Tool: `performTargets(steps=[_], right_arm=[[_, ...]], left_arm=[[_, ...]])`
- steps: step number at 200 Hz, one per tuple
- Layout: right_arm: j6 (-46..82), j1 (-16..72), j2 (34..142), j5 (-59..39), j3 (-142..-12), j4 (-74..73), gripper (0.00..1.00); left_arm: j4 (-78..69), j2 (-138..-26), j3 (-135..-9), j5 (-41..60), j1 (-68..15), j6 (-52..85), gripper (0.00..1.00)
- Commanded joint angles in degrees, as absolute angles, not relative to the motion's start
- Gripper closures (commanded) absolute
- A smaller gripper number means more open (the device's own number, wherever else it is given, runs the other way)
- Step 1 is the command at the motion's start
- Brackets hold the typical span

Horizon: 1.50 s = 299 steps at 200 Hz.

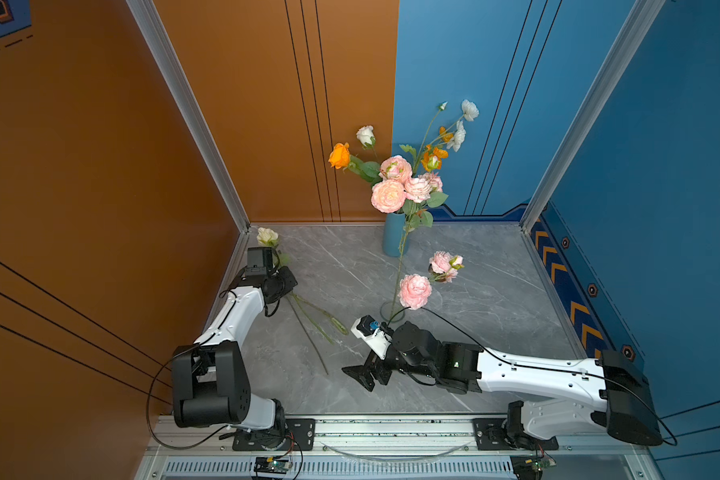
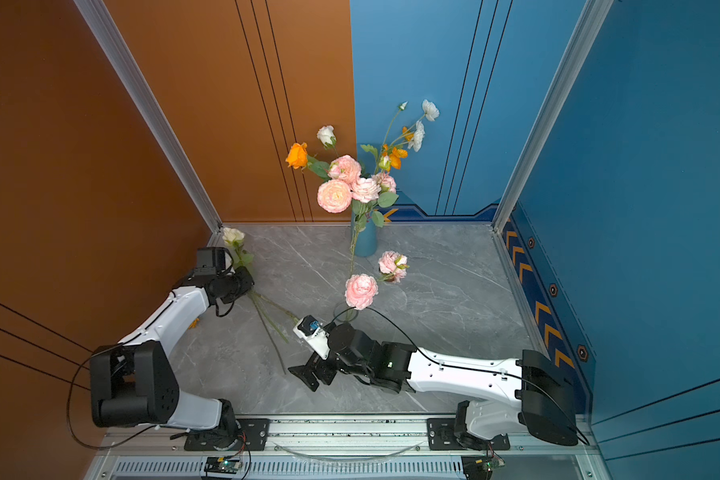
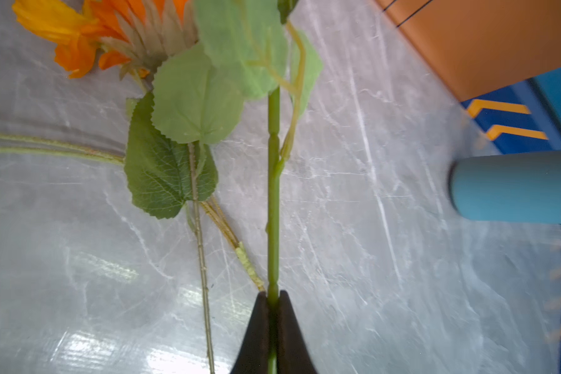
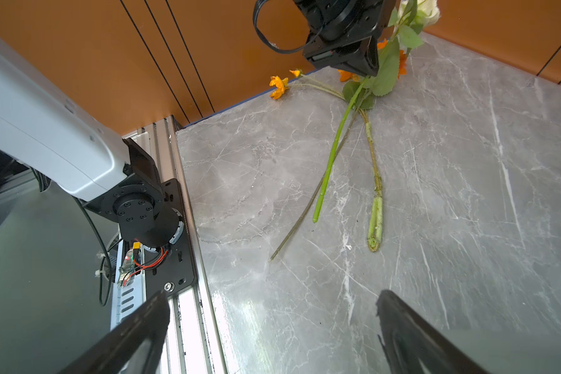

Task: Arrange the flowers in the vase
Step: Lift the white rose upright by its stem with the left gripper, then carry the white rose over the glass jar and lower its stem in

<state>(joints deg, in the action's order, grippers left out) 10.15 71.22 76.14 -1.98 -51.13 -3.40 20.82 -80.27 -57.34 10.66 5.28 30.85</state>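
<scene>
A blue vase (image 1: 393, 245) (image 2: 366, 245) (image 3: 515, 191) stands at the back of the table and holds several flowers with pink (image 1: 388, 195), orange (image 1: 339, 156) and white (image 1: 469, 110) blooms. My left gripper (image 3: 273, 295) (image 1: 283, 277) is shut on the smooth green stem (image 3: 273, 200) (image 4: 332, 152) of a cream rose (image 1: 267, 236) (image 2: 233, 235) near the back left corner. Under it an orange flower (image 3: 78, 39) (image 4: 279, 85) and two thin stems (image 1: 319, 326) lie flat. My right gripper (image 1: 361, 377) (image 2: 308, 375) (image 4: 272, 301) hangs open over the front middle with nothing between its fingers.
Two pink blooms (image 1: 414, 291) (image 1: 445, 266) rise on stems from a clear round rim (image 1: 391, 312) just behind my right wrist. An orange wall (image 1: 100, 166) closes the left side and a blue wall (image 1: 661, 166) the right. An aluminium rail (image 1: 391, 428) runs along the front edge.
</scene>
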Motion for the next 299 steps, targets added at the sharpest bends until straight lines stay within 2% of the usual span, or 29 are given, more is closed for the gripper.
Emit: performTargets(steps=[1,41,73,96,128,155,193,225,299], right_arm=[[8.4,71.8,76.6,-2.1,-53.3,-1.8,0.0],[7.0,72.0,73.9,-0.2,-53.0,-0.4,0.0],[6.6,71.6,69.4,0.9,-51.9,1.6,0.0],[7.2,71.4,65.7,0.2,-51.0,0.0,0.0],[7.4,71.4,62.7,1.2,-51.1,2.5,0.0],[9.3,71.5,58.3,4.6,-48.8,4.7,0.0],[12.8,71.5,48.2,11.3,-43.6,7.6,0.0],[14.1,71.6,43.2,14.8,-41.9,11.5,0.0],[12.7,70.8,41.6,15.8,-41.1,12.6,0.0]], left_arm=[[21.0,-73.3,-58.6,16.6,4.0,27.4,1.0],[11.5,-57.5,-53.5,11.1,-1.7,24.1,1.0],[-11.0,-41.9,-40.3,-3.1,-13.2,19.9,1.0],[-20.7,-37.2,-35.3,-8.1,-19.5,18.4,1.0],[-33.1,-37.8,-33.1,-5.1,-26.0,16.4,1.0],[-41.7,-40.6,-33.2,-5.3,-34.8,6.9,1.0],[-58.0,-48.5,-32.5,-6.5,-46.6,-4.2,1.0],[-69.0,-56.2,-33.8,-7.2,-50.5,-5.4,1.0],[-63.6,-56.1,-38.7,-9.2,-54.3,-11.0,1.0]])
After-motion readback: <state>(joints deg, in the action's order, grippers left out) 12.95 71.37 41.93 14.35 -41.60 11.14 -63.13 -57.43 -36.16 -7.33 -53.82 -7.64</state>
